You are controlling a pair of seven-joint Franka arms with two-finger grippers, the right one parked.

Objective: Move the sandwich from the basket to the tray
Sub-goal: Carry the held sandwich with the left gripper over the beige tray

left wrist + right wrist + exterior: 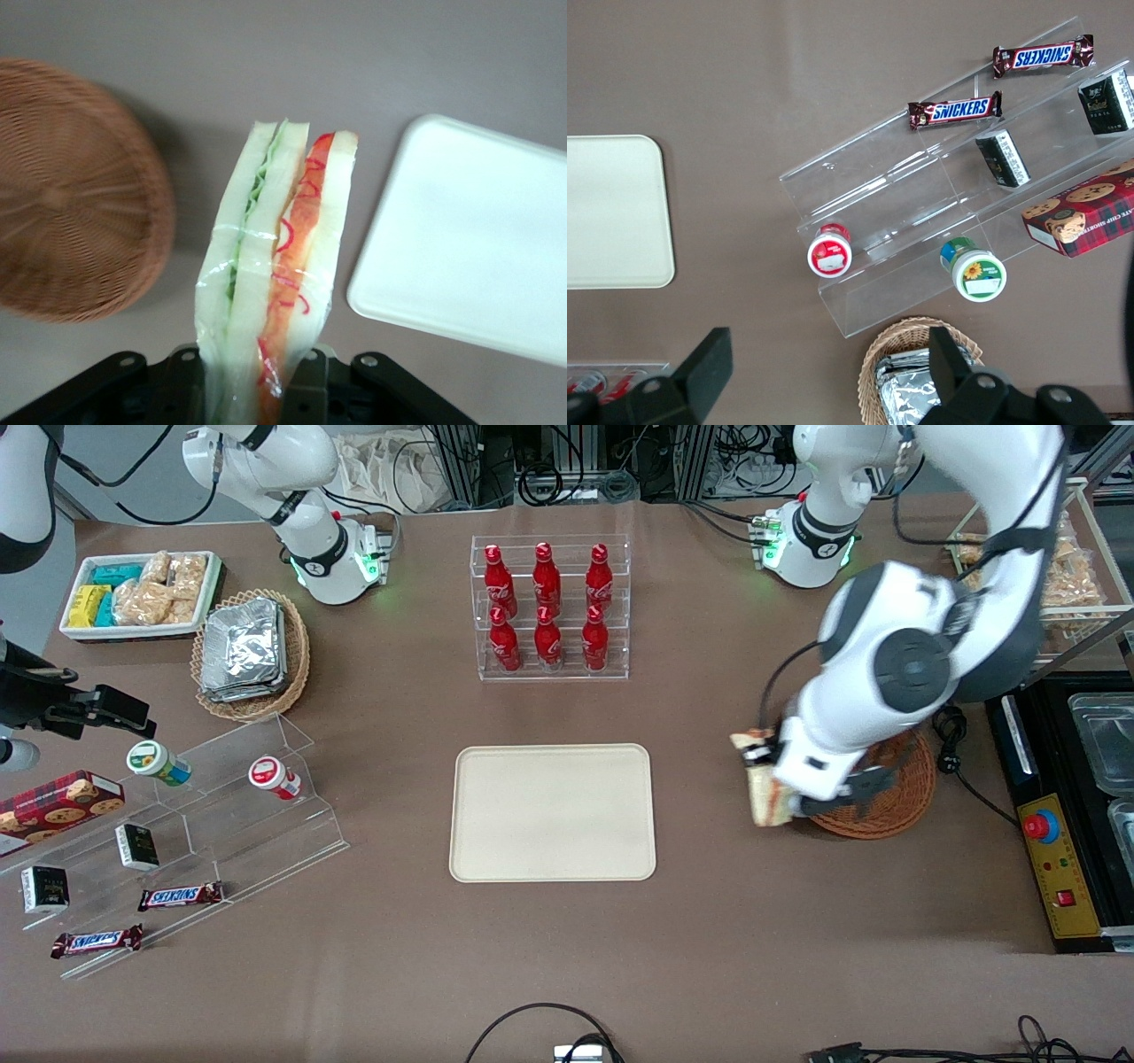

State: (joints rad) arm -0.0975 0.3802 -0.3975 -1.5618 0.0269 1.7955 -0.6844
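Note:
My left gripper (769, 779) is shut on the sandwich (764, 786), a wrapped white-bread wedge with green and red-orange filling, and holds it above the table beside the reddish-brown round basket (895, 802), between basket and tray. In the left wrist view the sandwich (275, 274) sticks out from between the black fingers (306, 385), with the basket (71, 195) to one side and the cream tray (469, 248) to the other. The basket looks empty in that view. The cream-beige tray (552, 812) lies bare at the table's middle. It also shows in the right wrist view (611, 212).
A clear rack of red bottles (549, 607) stands farther from the front camera than the tray. A tan oval basket of foil packs (248, 654), a white bin of snacks (142, 593) and a clear stepped display (177, 833) lie toward the parked arm's end. A black control box (1059, 868) sits beside the round basket.

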